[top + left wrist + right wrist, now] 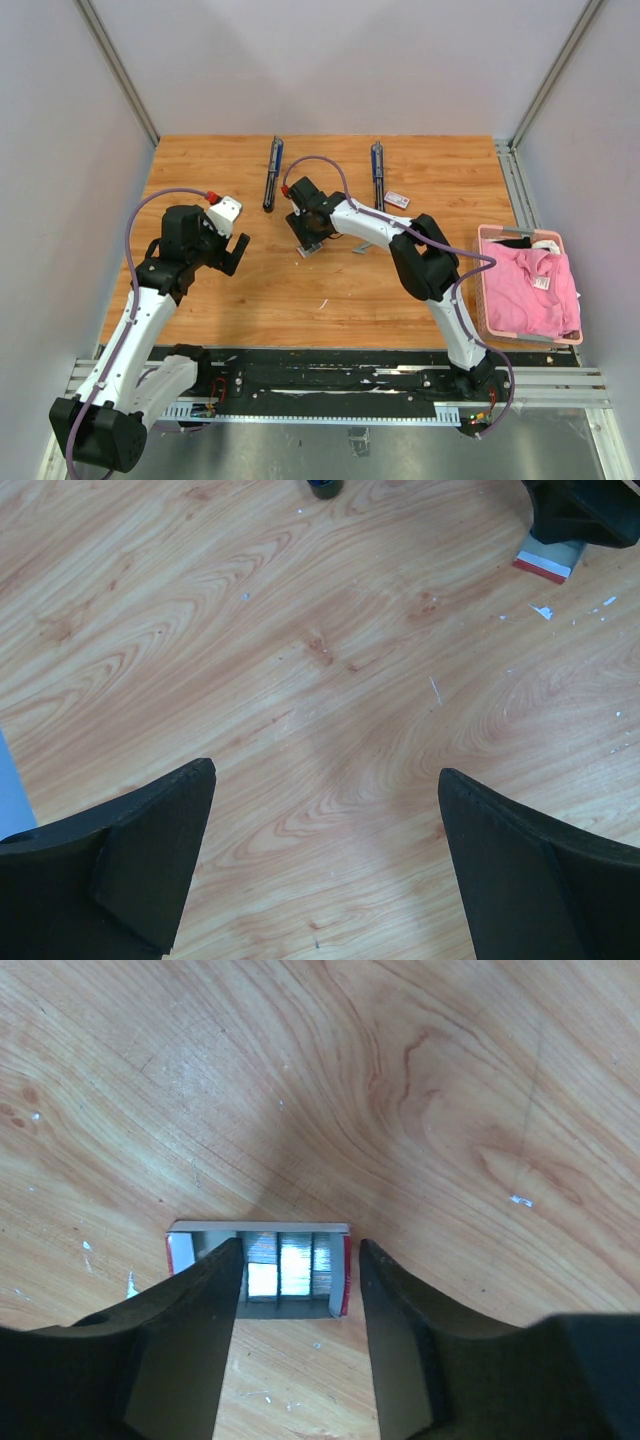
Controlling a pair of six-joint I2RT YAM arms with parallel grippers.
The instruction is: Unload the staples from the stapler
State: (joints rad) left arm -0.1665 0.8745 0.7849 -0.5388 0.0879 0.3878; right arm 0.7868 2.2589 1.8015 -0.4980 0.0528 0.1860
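Straddling a small open box (258, 1228) on the table (250, 310), the right gripper (300, 1250) has its jaws about half open. Staples (295, 1265) lie inside the box as silvery strips packed side by side, directly between the fingers. The box has red marks on both side walls. One finger (190, 1340) overlaps the box's left part, and the other sits just beside its right wall. From the wrist view I cannot tell whether the fingers press on the box or the staples, or only stand over them.

The left gripper (325, 770) hangs over bare wood with its jaws spread as wide as they go and nothing between them. It is well apart from the box, which shows at the far corner of its wrist view under the right gripper.

Toward the far edge of the table, the left stapler (272, 175) and the right stapler (377, 172) lie as long thin bars, apart from each other. Whether either has staples in it is too small to tell. A second box (397, 200), white and flat, lies just beside the right stapler. A pink basket (485, 290) at the right edge holds a pink cloth (525, 290).
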